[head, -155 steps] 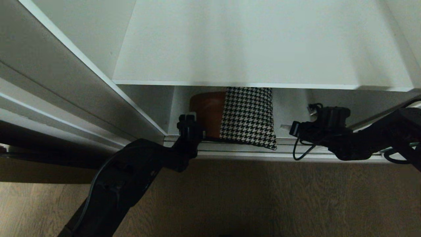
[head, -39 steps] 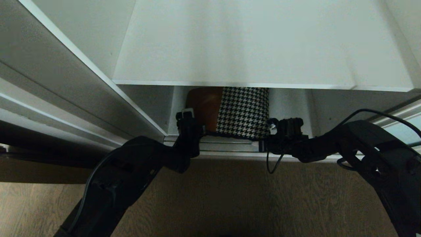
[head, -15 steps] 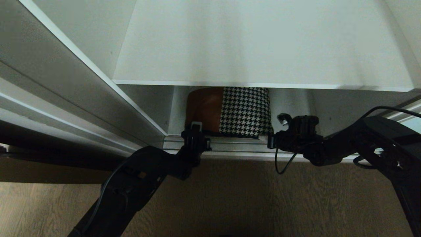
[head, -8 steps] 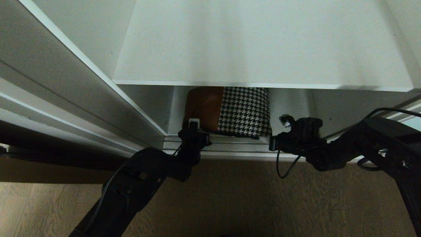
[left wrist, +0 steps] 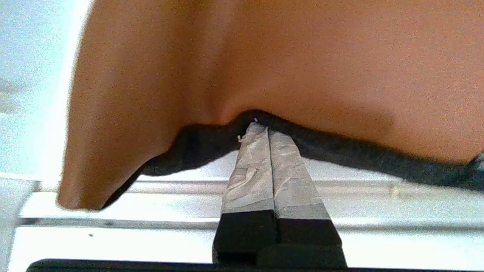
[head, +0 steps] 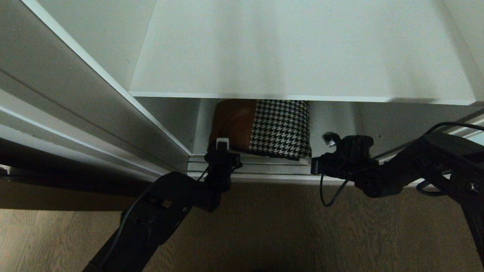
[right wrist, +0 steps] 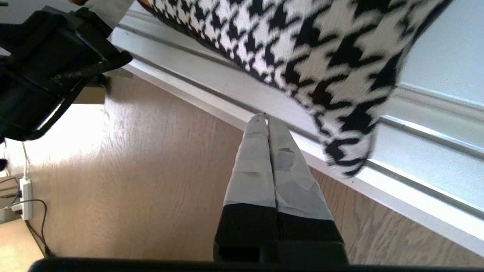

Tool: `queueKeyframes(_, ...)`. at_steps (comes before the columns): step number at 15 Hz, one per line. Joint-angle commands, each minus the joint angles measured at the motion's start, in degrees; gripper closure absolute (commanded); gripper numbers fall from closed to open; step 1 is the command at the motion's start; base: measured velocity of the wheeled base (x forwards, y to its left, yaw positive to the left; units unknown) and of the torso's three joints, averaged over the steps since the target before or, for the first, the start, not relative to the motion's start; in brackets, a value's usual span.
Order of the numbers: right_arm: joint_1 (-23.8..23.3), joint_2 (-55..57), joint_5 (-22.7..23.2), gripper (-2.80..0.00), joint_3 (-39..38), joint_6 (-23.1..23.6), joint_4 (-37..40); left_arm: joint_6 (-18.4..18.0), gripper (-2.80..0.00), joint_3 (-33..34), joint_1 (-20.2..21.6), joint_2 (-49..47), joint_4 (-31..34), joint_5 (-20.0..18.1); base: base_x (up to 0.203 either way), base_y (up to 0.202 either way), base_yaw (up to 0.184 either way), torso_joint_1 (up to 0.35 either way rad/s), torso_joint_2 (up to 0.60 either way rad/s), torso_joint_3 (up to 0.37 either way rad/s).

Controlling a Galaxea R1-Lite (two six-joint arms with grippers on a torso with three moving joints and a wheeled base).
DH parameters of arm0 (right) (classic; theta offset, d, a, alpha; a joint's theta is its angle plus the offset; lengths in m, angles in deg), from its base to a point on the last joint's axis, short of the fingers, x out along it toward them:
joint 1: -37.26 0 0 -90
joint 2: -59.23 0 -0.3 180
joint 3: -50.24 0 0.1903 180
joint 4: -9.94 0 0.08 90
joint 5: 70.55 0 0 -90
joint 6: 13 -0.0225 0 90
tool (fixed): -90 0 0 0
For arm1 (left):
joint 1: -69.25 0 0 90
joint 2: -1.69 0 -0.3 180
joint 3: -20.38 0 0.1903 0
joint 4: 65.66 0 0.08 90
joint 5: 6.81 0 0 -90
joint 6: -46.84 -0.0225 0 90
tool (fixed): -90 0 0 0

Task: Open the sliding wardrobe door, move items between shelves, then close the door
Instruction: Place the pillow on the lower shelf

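The cushion [head: 261, 126], tan-brown on the left and houndstooth on the right, stands on the lower shelf [head: 332, 121] under the upper white shelf [head: 302, 49]. My left gripper [head: 223, 145] is shut, and its tips [left wrist: 261, 122] press against the cushion's black bottom seam [left wrist: 340, 151], which humps up there below the tan face [left wrist: 264, 56]. My right gripper [head: 313, 165] is shut and holds nothing. Its tips [right wrist: 263, 117] rest by the rail, just beside the houndstooth corner [right wrist: 348, 155]. A strip of the sliding wardrobe door's frame [head: 463, 128] shows at the far right behind my right arm.
The silver floor track [head: 264, 168] runs along the wardrobe's front below the cushion. A grey upright panel [head: 75, 94] bounds the opening on the left. Wooden floor [head: 264, 226] lies in front. A power strip [right wrist: 26, 198] with cables lies on the floor.
The cushion, which overhung the track earlier, now stands further inside. In the last second my right gripper has drawn slightly right and my left wrist has tipped, tips still at the seam.
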Motion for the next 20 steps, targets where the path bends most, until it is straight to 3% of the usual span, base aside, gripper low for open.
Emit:
queueKeyframes(1, 0.1, -3.4, 0.2, 0.0, -0.5, 0.0, 1.1, -0.1, 0.0, 1.4, -0.7, 1.7, -2.4, 1.0, 0.0, 0.0, 0.0, 0.0, 0.0, 0.0)
queueKeyframes(4, -0.1, -8.5, 0.1, 0.0, -3.5, 0.6, 8.2, -0.3, 0.0, 12.8, -1.5, 6.6, -5.6, 0.5, 0.0, 0.0, 0.0, 0.0, 0.0, 0.0)
queueKeyframes(7, -1.1, -11.2, 0.0, 0.0, -9.6, 1.1, 9.2, 0.1, 0.0, 24.5, -3.3, 11.1, -9.3, -3.7, 0.0, 0.0, 0.0, 0.0, 0.0, 0.0)
queueKeyframes(13, -1.2, -18.0, 0.0, 0.0, -22.6, 1.0, 8.1, 0.3, 0.0, 32.2, -4.6, 15.6, -12.1, -4.4, 0.0, 0.0, 0.0, 0.0, 0.0, 0.0)
queueKeyframes(16, -1.2, -21.4, 0.0, 0.0, -28.3, 0.7, 5.8, 0.2, 0.0, 39.5, -4.7, 22.2, -12.6, -4.2, 0.0, 0.0, 0.0, 0.0, 0.0, 0.0)
queueKeyframes(20, -1.2, -26.5, -0.2, 0.0, -35.2, 0.6, 4.0, 0.0, 0.0, 42.1, -5.5, 30.3, -5.7, -3.7, 0.0, 0.0, 0.0, 0.0, 0.0, 0.0)
